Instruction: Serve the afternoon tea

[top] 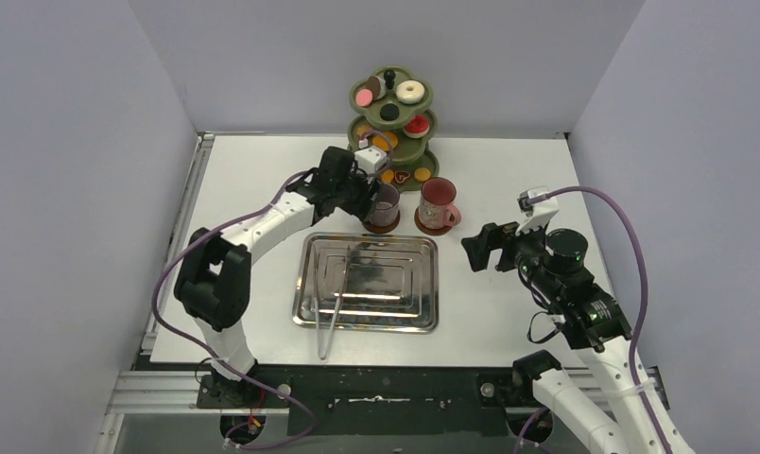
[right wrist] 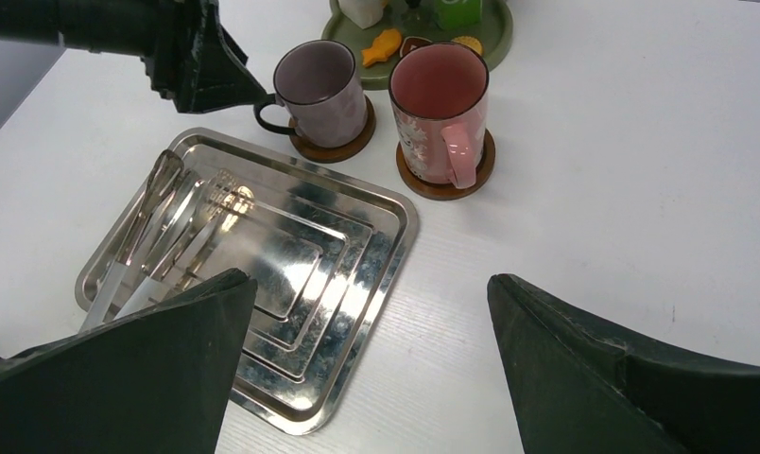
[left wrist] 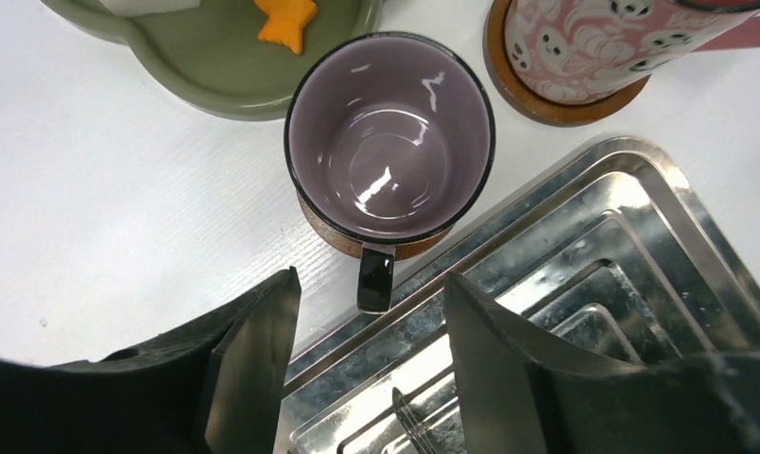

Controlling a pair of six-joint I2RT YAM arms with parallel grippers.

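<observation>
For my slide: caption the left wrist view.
Open left gripper above the empty mauve mug on its coaster, beside the tray.

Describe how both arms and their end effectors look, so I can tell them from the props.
The left arm and right arm are white links with bulky black joint housings, a purple cable looping along each. The left end effector and right end effector each have two matte black, wedge-shaped fingers. No markings legible.

The left wrist view's top edge cuts off the pink mug [left wrist: 594,47] and green stand [left wrist: 215,61]. From above, the left tool [top: 363,197] hides part of the mauve mug [top: 388,203].
</observation>
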